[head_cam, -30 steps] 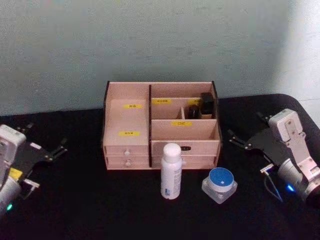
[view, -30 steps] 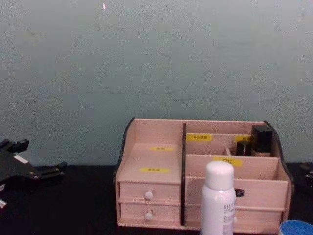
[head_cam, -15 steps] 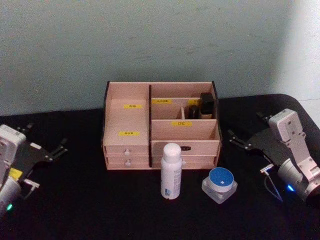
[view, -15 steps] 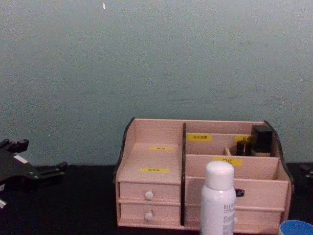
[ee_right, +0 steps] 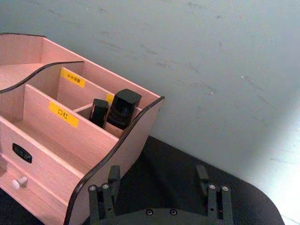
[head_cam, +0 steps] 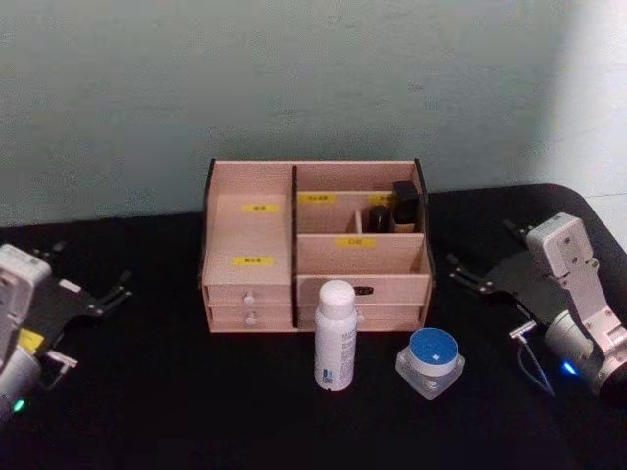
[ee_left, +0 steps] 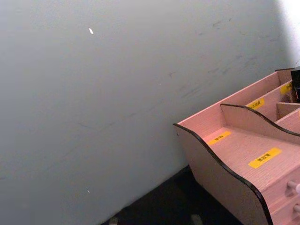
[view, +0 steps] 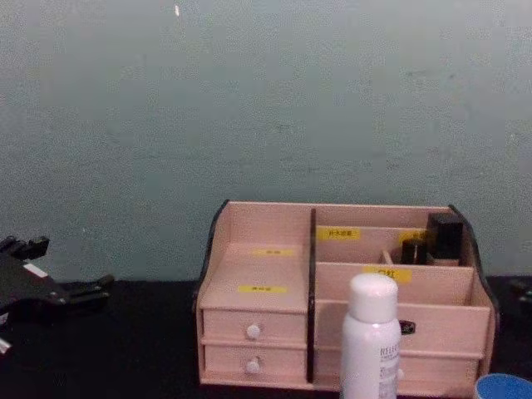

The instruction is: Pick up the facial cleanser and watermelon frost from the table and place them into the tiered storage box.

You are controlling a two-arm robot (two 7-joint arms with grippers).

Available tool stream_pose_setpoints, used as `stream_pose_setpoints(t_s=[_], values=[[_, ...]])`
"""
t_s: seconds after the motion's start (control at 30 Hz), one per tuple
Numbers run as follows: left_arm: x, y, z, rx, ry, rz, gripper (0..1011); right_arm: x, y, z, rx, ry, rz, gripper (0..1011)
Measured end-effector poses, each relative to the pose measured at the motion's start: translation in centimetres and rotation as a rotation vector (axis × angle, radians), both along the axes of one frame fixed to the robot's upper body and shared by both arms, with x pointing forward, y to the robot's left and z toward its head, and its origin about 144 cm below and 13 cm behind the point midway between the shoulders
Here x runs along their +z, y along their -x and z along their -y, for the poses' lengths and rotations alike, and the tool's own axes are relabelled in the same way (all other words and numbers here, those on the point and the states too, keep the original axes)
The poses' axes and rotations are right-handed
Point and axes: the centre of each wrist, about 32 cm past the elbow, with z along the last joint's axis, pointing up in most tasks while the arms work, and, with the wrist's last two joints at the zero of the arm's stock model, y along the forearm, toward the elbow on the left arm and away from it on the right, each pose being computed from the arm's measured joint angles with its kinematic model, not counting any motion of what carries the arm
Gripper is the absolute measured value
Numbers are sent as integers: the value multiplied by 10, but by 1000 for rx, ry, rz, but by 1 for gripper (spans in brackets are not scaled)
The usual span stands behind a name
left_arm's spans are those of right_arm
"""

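Idling with left claw and right claw both gaping; judging cleanser light, slick, tippy; favouring a mid-body grip.

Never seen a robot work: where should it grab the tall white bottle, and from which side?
Likely mid-body on the upright facial cleanser, below its rounded cap. The tiered storage box stands behind it and the watermelon frost to its right, so the left gripper coming level from the left seems easiest.
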Motion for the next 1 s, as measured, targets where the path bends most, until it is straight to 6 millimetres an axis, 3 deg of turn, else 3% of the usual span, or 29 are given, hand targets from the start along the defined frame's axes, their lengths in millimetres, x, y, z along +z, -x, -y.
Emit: stream_pose_setpoints(t_s=[0.63, 1.0], values=[[0, 0, 0, 0, 0, 0, 1001, 8, 1, 1, -8, -51, 32, 1002], [0, 0, 0, 0, 0, 0, 1001, 25, 20, 11, 130, -152, 80, 1003]])
